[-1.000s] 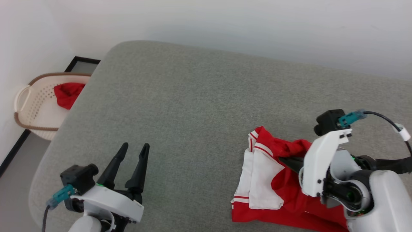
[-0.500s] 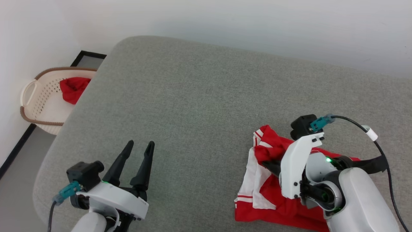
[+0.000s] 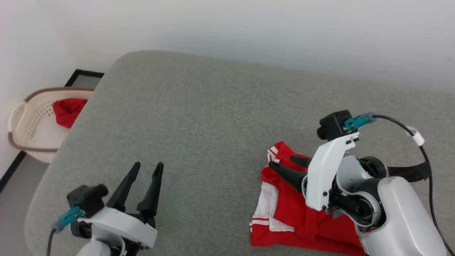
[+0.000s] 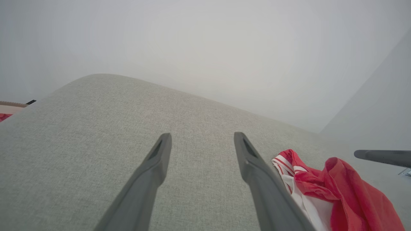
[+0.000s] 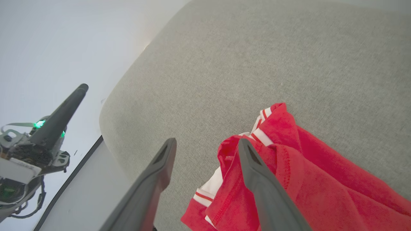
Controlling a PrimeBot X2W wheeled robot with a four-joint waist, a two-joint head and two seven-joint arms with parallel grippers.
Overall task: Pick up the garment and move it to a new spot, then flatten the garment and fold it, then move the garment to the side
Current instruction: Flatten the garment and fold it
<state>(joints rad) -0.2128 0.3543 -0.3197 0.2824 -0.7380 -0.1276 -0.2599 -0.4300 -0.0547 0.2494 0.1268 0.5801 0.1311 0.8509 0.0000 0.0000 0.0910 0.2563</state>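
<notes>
You're working over the wide grey woven-fabric cushion (image 3: 199, 117). The bright red short-sleeved jersey shirt with white, stripe-edged sleeves (image 3: 289, 213) is lying folded into a rough rectangle and a little creased on the cushion's near right part, resting fully on it. Judging from that, flattening looks done, folding is about finished and the move to the side is coming up. You're going to tidy the folded shirt before moving it.

The right gripper (image 3: 282, 160) is hovering just over the shirt's far bump, its two dark fingers spread and pinching nothing; can't tell if one is brushing fabric. The left gripper (image 3: 148, 165) is hanging over the cushion's near left part, fingers spread and empty, well apart from the shirt.

Nothing is blocking the cushion's middle. Off the cushion's left edge, a cream perforated plastic basket (image 3: 21, 142) is sitting on the floor with a small red cloth (image 3: 65, 112) inside. It isn't in your way.
</notes>
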